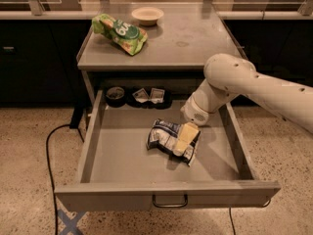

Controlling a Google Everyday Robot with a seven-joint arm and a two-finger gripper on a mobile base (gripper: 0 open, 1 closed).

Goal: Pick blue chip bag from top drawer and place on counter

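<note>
Right now your gripper sits low inside the top drawer, resting on the blue chip bag. The bag lies near the middle of the drawer floor, slightly toward the right wall. You cannot tell from this angle whether the gripper is clamped on the foil.

The likely trouble is that crinkled foil slips, so a shallow pinch could drop the bag on the lift. The arm could also clip the front edge of the counter overhead.

On the counter, a green snack bag fills the back left corner and a bowl sits at the back edge, so aim for the right half. A dark tub and small packets line the drawer's back edge.
</note>
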